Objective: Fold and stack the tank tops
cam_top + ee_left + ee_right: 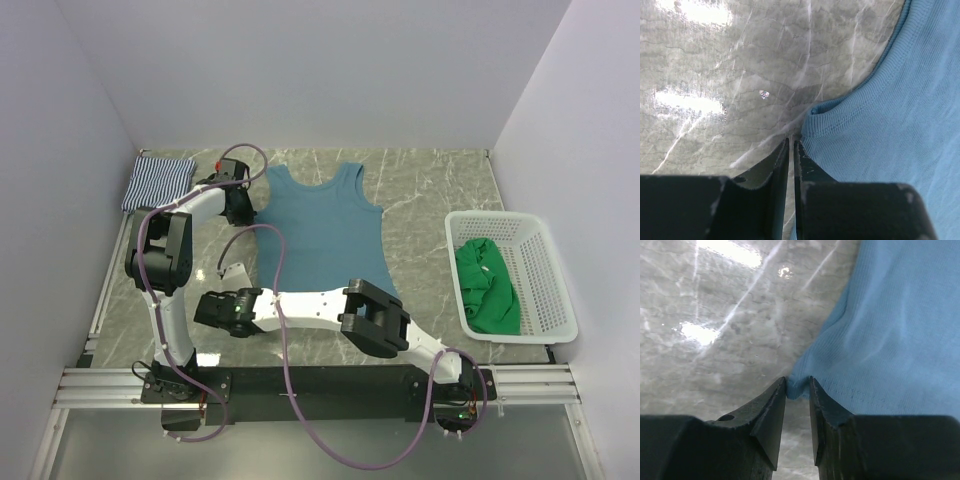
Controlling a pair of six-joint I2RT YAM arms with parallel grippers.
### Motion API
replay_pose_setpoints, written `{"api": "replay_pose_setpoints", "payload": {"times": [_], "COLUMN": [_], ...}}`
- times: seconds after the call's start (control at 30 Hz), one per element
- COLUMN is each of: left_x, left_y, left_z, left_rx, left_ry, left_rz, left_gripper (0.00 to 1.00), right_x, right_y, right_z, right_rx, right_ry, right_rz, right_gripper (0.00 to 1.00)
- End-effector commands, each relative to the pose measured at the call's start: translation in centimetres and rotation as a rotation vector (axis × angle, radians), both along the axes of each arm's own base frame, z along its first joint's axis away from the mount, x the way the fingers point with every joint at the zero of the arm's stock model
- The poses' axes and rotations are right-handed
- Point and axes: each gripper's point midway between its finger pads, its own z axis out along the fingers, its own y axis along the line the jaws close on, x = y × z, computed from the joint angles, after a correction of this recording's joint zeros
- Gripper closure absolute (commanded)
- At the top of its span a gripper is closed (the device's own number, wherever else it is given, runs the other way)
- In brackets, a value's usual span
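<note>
The teal-blue tank top (322,235) lies flat on the table's middle, neck away from me. My left gripper (243,212) is at its left underarm edge. In the left wrist view the jaws (791,142) are shut to a thin slit, tips touching the fabric's edge (880,130); no cloth shows between them. My right gripper (256,298) is at the top's near-left hem corner; its jaws (798,385) are slightly open at that bunched corner (890,330). The striped tank top (158,181) lies folded at the back left. The green tank top (487,285) is crumpled in the basket.
A white mesh basket (545,262) stands at the right edge of the marble table. White walls close in the back and both sides. The right arm's links (375,318) stretch across the near edge of the teal top.
</note>
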Motion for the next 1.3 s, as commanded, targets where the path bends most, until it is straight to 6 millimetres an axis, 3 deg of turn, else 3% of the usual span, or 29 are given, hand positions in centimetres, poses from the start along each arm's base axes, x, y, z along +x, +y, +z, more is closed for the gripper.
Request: {"api": "replay_pose_setpoints", "payload": {"times": [0.0,0.4,0.6,0.8,0.9,0.93,1.0,1.03,1.1,1.13,1.27], "left_x": [1.1,0.9,1.1,1.0,0.7,1.2,0.9,1.0,1.2,1.3,1.5], "left_y": [-0.1,-0.1,-0.4,-0.4,-0.7,-0.8,-0.7,-0.7,-0.6,-0.5,-0.5], "left_z": [1.2,0.9,1.1,0.8,1.6,3.2,3.9,4.9,5.7,6.2,6.6], "left_rx": [-0.007,-0.009,-0.026,-0.036,-0.064,-0.082,-0.104,-0.114,-0.124,-0.124,-0.129], "left_ry": [-0.031,-0.024,-0.032,-0.035,-0.061,-0.112,-0.133,-0.159,-0.182,-0.194,-0.199], "left_rz": [-0.019,-0.016,-0.020,-0.004,0.008,0.011,0.029,0.031,0.042,0.044,0.039], "left_gripper": [0.85,0.85,0.85,0.88,0.87,0.86,0.82,0.80,0.73,0.71,0.66], "right_x": [1.0,0.8,0.3,-0.1,-0.5,-0.4,-0.9,-1.0,-1.5,-1.5,-2.3], "right_y": [0.3,0.7,0.2,-1.1,-1.7,-1.4,-2.1,-1.6,-1.9,-1.2,-1.2], "right_z": [2.1,1.3,0.3,-0.1,0.0,0.8,0.3,1.1,0.8,1.8,2.5], "right_rx": [0.016,0.029,0.022,0.023,0.041,0.074,0.077,0.120,0.132,0.185,0.260], "right_ry": [-0.066,-0.051,-0.024,-0.013,-0.006,-0.012,0.008,0.005,0.026,0.021,0.057], "right_rz": [-0.024,-0.014,-0.016,-0.017,-0.009,-0.007,0.007,0.015,0.042,0.053,0.094], "right_gripper": [0.67,0.68,0.97,1.00,1.00,1.00,1.00,1.00,1.00,1.00,1.00]}}
